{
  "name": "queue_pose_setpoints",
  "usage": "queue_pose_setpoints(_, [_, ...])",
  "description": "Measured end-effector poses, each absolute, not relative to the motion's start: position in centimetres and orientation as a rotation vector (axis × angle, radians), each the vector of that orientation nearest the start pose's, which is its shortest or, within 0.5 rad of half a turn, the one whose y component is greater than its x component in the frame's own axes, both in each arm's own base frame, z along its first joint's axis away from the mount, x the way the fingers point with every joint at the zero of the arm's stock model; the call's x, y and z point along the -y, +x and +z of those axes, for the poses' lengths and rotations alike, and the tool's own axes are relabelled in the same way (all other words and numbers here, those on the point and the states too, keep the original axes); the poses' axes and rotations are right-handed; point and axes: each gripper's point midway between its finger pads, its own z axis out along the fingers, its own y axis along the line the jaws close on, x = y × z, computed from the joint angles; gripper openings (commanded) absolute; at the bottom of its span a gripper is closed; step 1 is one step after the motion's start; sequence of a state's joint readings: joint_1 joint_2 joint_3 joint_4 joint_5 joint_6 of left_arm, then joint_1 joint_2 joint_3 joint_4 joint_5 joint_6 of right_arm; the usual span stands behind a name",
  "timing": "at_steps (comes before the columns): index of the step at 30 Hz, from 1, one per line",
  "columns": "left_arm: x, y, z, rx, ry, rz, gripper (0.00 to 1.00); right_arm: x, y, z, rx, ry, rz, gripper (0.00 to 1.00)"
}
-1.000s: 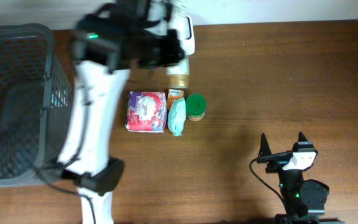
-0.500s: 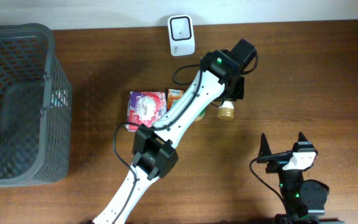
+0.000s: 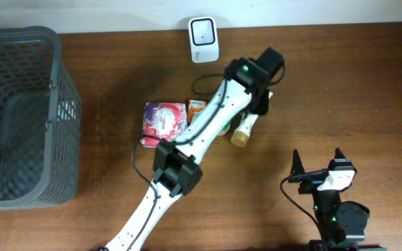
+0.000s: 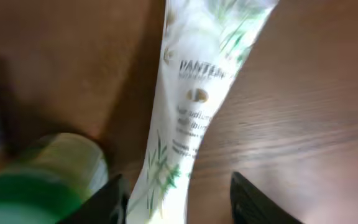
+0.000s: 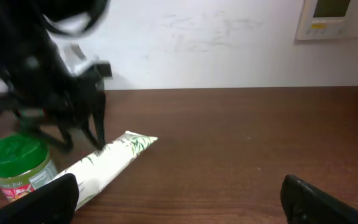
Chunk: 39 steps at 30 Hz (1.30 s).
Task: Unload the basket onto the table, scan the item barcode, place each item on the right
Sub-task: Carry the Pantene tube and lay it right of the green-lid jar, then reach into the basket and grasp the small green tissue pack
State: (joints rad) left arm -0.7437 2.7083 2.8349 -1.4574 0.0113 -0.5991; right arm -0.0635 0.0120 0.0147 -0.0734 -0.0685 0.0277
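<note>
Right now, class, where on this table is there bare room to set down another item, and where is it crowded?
Widest free patch: bare table right of the scanner and tube, beyond the right fingers. A narrower strip lies between the basket and pink packet. Crowded: packet, jar and tube bunched under the left arm.

1. I believe I am operating in a mock shop checkout, set up inside a lab room
2. A grey mesh shopping basket stands at one end of the wooden table
3. A white barcode scanner stands at the table's back edge
4. Packaged goods lie close together: a green-lid jar, a printed packet and a tube
5. Behind the table is a plain white wall with a small control panel
</note>
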Motion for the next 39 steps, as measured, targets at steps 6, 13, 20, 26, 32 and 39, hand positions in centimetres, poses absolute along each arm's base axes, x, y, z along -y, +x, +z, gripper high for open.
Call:
queue_pose_setpoints(6, [34.8,42.9,22.5,-2.646,0.161,-0.442,0.99,0.4,24.6,16.0,-1.641,0.022,0.028,0.99])
queue_pose_setpoints(13, [25.7,40.2,35.9,-2.413,0.085,-0.382,0.99,0.4,24.6,16.0,-1.641,0.022,0.029,0.99])
queue_pose_setpoints(20, [11.3,40.9,43.0,-2.231,-0.228,-0.274,0.99,0.4,24.6,16.0,-1.641,0.022,0.028,0.99])
queue_pose_setpoints(26, [-1.3,38.6,47.3,-2.072,-0.442,-0.075,0.99,0.4,24.6,16.0,-1.641,0.022,0.028,0.99])
queue_pose_setpoints(32, [-10.3,37.9,45.6,-2.077,-0.677,0.07,0.99,0.4,24.6,16.0,-1.641,0.022,0.028,0.99])
queue_pose_setpoints(39, [-16.4,37.6,37.3,-2.313,-0.924,0.108,0.99,0.4,24.6,16.0,-1.641,0.022,0.028,0.99])
